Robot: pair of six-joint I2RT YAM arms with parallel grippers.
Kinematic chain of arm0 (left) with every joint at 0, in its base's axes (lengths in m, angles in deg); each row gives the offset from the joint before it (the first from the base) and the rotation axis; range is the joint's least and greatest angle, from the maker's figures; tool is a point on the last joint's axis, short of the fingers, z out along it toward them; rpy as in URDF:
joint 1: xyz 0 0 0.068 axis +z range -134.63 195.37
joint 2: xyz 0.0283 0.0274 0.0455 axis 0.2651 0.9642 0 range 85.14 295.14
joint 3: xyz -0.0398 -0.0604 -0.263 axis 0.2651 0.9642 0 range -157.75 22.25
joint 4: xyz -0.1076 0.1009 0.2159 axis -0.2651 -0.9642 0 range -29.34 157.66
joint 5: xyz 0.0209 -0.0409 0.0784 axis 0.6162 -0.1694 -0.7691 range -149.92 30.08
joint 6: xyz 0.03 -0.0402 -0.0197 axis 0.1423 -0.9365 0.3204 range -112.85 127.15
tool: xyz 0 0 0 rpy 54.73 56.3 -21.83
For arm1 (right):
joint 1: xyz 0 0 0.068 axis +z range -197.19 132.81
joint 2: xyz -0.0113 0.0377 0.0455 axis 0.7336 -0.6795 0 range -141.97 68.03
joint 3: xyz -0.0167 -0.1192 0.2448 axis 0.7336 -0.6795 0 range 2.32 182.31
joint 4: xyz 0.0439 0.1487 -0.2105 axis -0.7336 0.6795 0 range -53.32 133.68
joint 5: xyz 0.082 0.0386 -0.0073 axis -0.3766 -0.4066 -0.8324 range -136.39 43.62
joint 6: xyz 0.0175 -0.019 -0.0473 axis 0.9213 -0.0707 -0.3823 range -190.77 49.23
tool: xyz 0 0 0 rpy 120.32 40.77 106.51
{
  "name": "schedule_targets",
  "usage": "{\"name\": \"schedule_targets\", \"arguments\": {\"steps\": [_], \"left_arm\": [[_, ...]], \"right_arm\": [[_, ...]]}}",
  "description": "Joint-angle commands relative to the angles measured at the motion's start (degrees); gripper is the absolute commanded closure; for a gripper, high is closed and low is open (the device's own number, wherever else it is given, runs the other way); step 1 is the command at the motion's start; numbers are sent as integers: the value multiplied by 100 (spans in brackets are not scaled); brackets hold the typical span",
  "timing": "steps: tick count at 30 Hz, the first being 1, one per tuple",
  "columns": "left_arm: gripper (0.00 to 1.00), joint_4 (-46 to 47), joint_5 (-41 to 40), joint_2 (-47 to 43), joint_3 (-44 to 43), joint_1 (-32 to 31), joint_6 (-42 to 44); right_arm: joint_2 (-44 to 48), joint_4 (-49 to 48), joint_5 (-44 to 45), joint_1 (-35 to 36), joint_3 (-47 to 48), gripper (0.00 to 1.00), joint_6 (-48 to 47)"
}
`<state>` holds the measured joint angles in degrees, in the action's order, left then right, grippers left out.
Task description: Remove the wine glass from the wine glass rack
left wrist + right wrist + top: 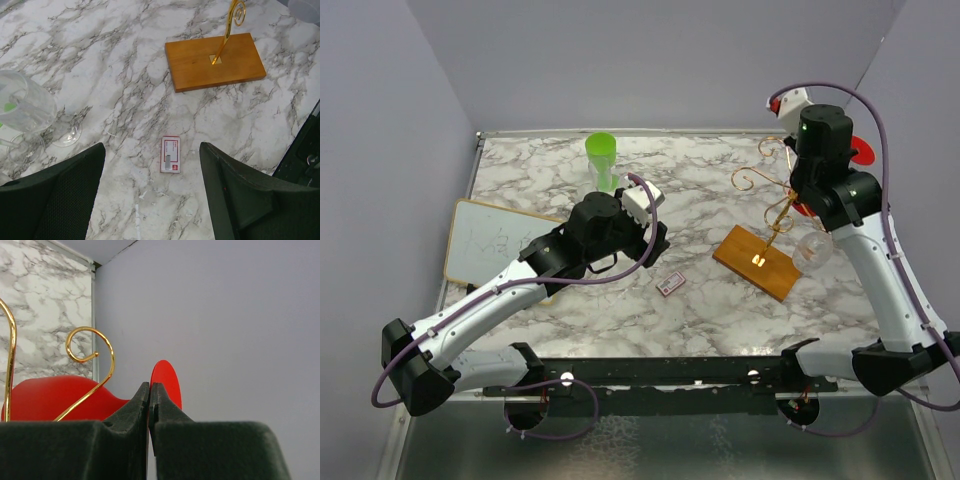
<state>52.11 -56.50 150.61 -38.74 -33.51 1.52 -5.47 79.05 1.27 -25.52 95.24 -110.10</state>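
Observation:
The wine glass rack (757, 262) stands at the right on its brown wooden base (215, 60), its gold curled arms (95, 355) up top. A red wine glass lies sideways at the arms, bowl (50, 397) to the left and foot (167, 382) to the right; its foot (863, 152) shows beside the right wrist. My right gripper (149, 390) is shut between bowl and foot, on the hidden stem. Whether the glass still rests on the rack I cannot tell. My left gripper (152, 200) hangs open and holds nothing over the table's middle (655, 240).
A small red-and-white card (170, 154) lies under the left gripper. Clear stemmed glasses (25, 107) and a green cup (601, 155) stand at the back centre. A whiteboard (495, 240) lies at the left. Another clear glass (813, 248) is beside the rack base.

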Motion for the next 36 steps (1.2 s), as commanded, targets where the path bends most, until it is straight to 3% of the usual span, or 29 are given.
{"name": "schedule_targets", "arguments": {"steps": [1,20,36], "left_arm": [[22,158,-42,-127,44,-47,6],[22,158,-70,-128,43,-73,24],[22,166,-127,-144,55,-116,38]], "right_arm": [[-132,-638,121,-48,72,99,-149],[-356,-1208,-360,-676,-165,99,-368],[-1323,-2196,-560,-993,560,99,-587]]}}
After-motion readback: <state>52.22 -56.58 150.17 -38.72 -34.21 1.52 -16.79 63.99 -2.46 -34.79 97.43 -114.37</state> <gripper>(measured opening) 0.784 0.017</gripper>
